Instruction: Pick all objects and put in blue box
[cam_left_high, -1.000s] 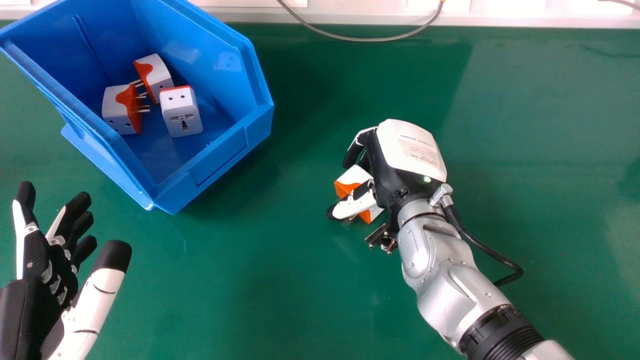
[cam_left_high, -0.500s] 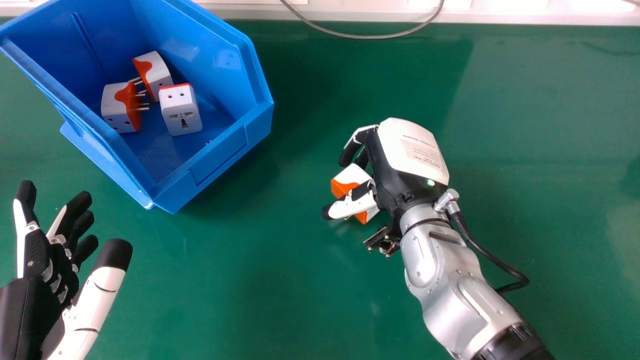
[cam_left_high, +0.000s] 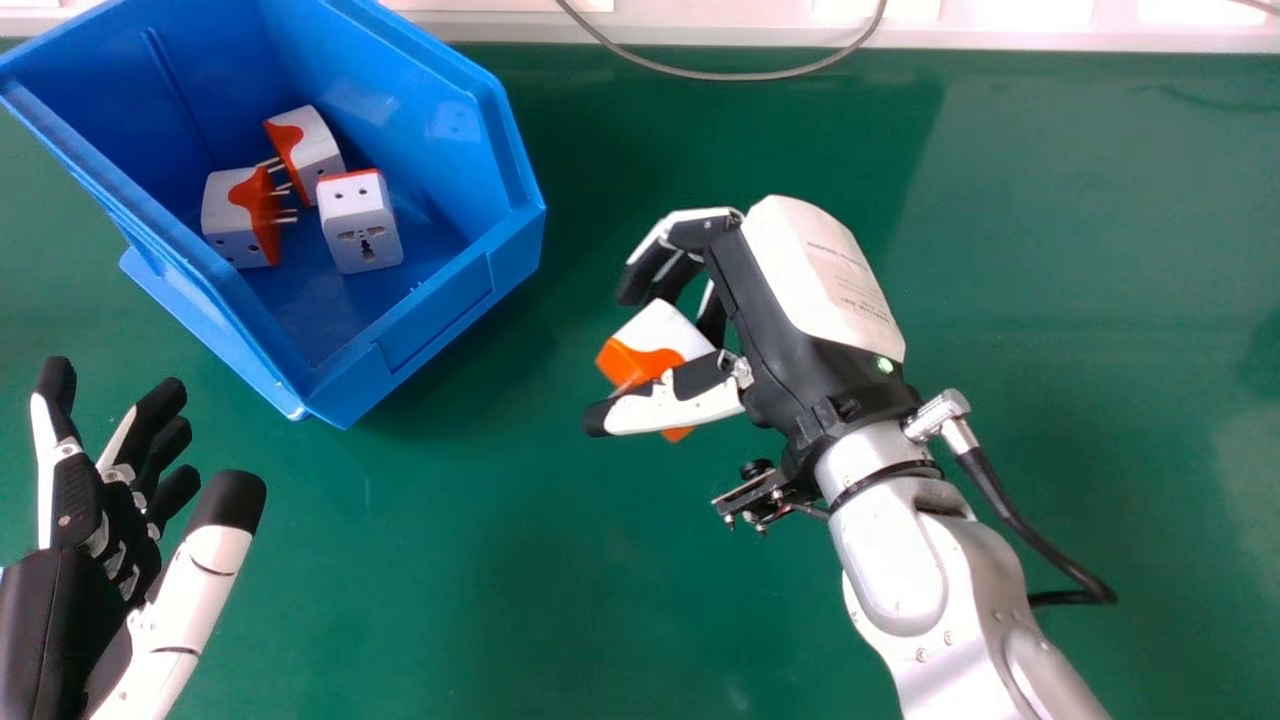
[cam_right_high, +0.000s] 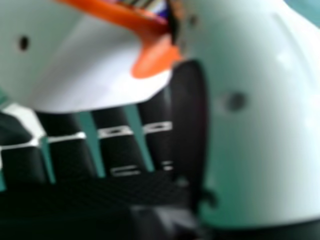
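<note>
In the head view my right hand (cam_left_high: 800, 300) is right of centre, its fingers and thumb curled round a white and orange plug adapter (cam_left_high: 661, 335). The right hand view shows the same adapter (cam_right_high: 95, 60) close up, against the thumb of my right hand (cam_right_high: 260, 125). At the upper left stands the blue box (cam_left_high: 440, 300), with three adapters inside: one at the left (cam_left_high: 232, 215), one behind (cam_left_high: 315, 152) and one at the right (cam_left_high: 361, 230). My left hand (cam_left_high: 100, 560) is at the lower left, fingers spread and relaxed.
A green tabletop (cam_left_high: 520, 560) lies under everything. Along its far edge runs a white ledge (cam_left_high: 1000, 30), and a grey cable (cam_left_high: 720, 76) loops over that edge. A black cable (cam_left_high: 1040, 540) bows out beside my right wrist.
My right hand has moved left and slightly farther out with the adapter held, and looks larger, as if raised. The left hand has hardly moved.
</note>
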